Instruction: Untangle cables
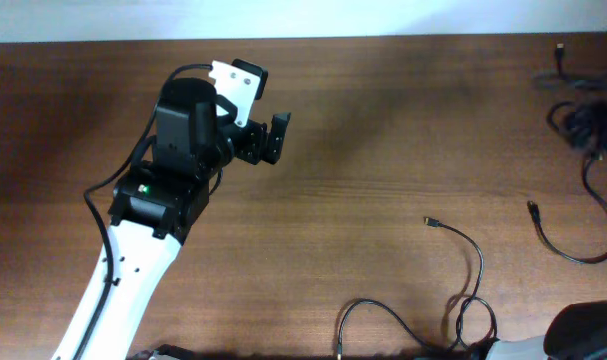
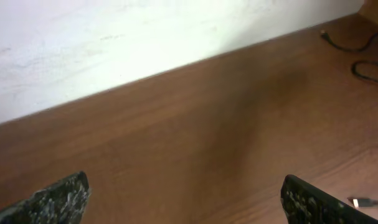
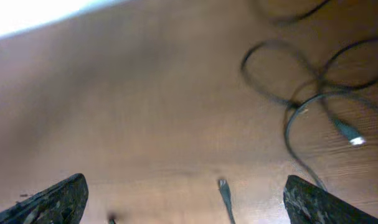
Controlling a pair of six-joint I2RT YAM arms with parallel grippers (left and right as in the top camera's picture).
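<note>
**Cables** (image 1: 586, 122): several thin black cords, all lying on the table (image 1: 383, 110). They are well apart from the left pincer (image 1: 271, 138), off to its right. A dark knotted heap lies farthest from it, and two looser cords with small plug ends (image 1: 431, 221) trail closer to it. In the right wrist view, overlapping loops (image 3: 287, 124) lie ahead of that pincer and to its right, with a silver-tipped plug (image 3: 354, 140) just beside them. One cord tip (image 3: 224, 188) lies on the wood between its fingers, nearer the right one.

**Pincers:** both are released, with jaws spread wide and nothing held. The left fingers (image 2: 55, 199) frame only bare wood.

**Step in hand (judged):** the approach, before any grasp. The loops cross one another, so the untangling appears barely begun. The next move calls for the right pincer to settle over a single strand or plug end and close on that alone. The left pincer would need to travel across the table to take a second strand, so that the two can be drawn apart.

**Pose:** the left arm (image 1: 133, 250) reaches in from the near edge, its wrist tipped so the pincer faces across the table toward the wall. Only a sliver of the right arm (image 1: 583, 335) shows at the near right corner; its pincer looks down at a slant onto the cords.
</note>
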